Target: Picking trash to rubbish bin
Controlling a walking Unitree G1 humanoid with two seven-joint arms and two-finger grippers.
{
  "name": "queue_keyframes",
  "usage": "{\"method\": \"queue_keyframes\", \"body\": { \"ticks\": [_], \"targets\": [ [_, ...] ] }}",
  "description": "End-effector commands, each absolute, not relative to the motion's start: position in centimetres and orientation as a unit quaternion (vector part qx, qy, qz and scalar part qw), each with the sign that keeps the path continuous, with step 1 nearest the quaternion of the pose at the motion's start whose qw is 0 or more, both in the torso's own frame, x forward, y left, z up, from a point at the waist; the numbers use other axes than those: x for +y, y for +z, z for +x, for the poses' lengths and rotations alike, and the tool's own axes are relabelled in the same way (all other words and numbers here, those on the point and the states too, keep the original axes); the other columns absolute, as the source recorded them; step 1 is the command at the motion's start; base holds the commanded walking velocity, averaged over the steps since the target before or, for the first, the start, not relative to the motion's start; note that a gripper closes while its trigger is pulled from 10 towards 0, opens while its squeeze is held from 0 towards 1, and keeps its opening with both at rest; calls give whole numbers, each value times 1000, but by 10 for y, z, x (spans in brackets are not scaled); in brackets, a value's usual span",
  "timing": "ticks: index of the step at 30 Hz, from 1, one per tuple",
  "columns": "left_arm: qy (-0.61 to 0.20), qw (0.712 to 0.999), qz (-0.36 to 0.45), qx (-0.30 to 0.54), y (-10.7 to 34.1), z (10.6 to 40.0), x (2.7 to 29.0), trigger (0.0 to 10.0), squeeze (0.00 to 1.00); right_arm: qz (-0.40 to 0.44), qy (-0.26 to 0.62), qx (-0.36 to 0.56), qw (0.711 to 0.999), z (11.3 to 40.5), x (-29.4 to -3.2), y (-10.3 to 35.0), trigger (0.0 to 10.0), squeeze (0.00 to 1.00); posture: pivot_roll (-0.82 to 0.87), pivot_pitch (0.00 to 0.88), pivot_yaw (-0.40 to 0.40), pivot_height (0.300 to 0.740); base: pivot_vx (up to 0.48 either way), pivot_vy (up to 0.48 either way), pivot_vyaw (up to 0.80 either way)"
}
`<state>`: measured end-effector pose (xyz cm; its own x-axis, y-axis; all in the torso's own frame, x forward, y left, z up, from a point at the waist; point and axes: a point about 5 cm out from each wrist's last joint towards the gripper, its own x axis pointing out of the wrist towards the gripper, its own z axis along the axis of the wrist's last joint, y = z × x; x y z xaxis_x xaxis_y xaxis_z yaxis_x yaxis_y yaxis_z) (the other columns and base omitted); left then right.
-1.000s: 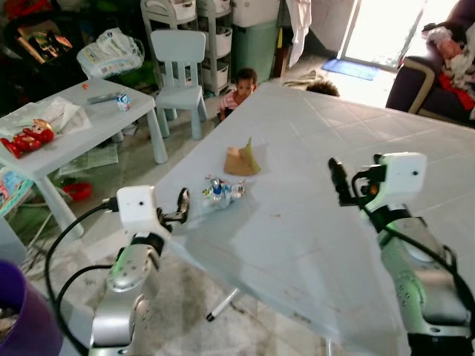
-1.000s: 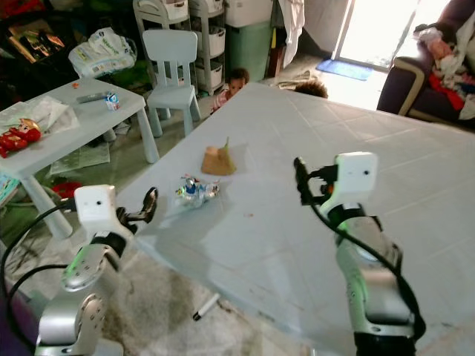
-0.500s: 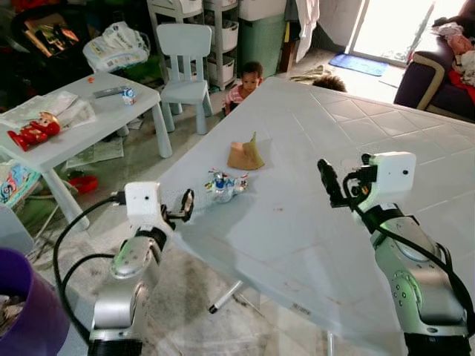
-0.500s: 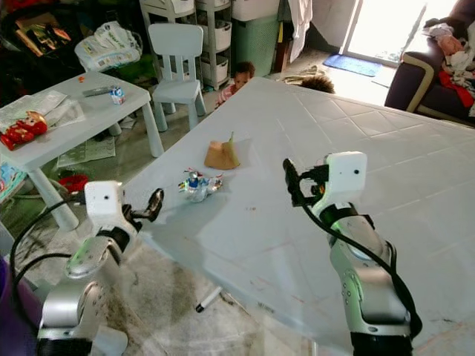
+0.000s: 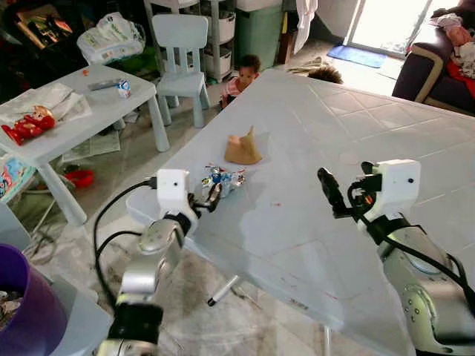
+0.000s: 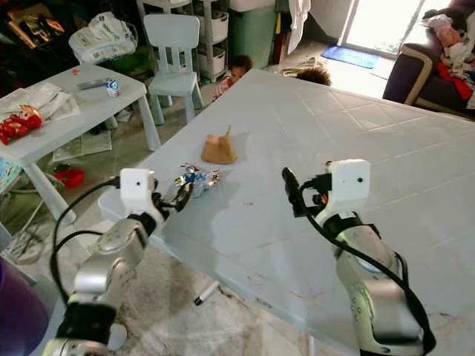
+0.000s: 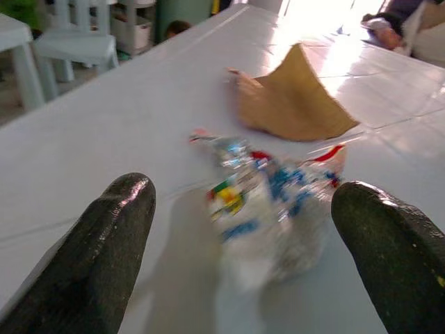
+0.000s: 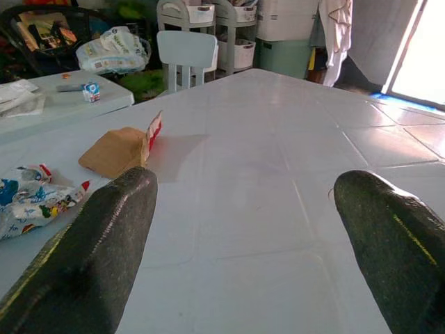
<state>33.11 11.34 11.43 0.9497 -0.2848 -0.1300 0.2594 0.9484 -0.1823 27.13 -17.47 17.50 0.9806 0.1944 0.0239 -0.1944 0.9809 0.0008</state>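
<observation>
On my far left I see a purple bin (image 5: 22, 311) on the floor, well apart from the left gripper (image 5: 210, 197). That gripper hovers at the near edge of the pale table (image 5: 356, 148), its two black fingers (image 7: 97, 250) spread wide and holding nothing. Just ahead of them, between the tips, lies a crumpled clear snack wrapper (image 7: 274, 202) with colourful print (blurred in the wrist view). Beyond it sits a torn brown paper scrap (image 5: 241, 148). To the right, my right gripper (image 5: 330, 194) hangs above bare tabletop, fingers (image 8: 83, 257) wide apart and empty, the wrapper and paper well off to its left.
</observation>
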Motion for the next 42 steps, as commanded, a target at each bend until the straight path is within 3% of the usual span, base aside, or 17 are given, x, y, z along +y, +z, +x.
{"method": "queue_keyframes", "body": {
  "ticks": [1,15,16,17,30,42],
  "targets": [
    [-150,983,-84,71,115,335,108,10000,0,-4,98,-20,995,268,-177,182,10000,0,-133,113,-72,740,0,0,0],
    [-158,982,-67,84,105,356,94,10000,0,-2,137,-7,991,259,-170,191,10000,0,-193,123,-79,740,0,0,0],
    [-158,982,-67,78,106,357,93,1843,0,-2,139,-6,990,258,-169,191,10000,0,-195,124,-80,740,0,0,0],
    [-158,982,-68,74,106,357,92,0,0,-2,142,-4,990,258,-169,191,10000,0,-196,124,-81,740,0,0,0],
    [-161,983,-72,56,104,359,91,0,0,70,317,75,943,234,-132,179,10000,0,-188,112,-81,740,0,0,0],
    [-159,983,-74,51,102,359,92,0,0,76,365,123,920,223,-132,171,10000,0,-189,111,-86,740,0,0,0]
  ]
}}
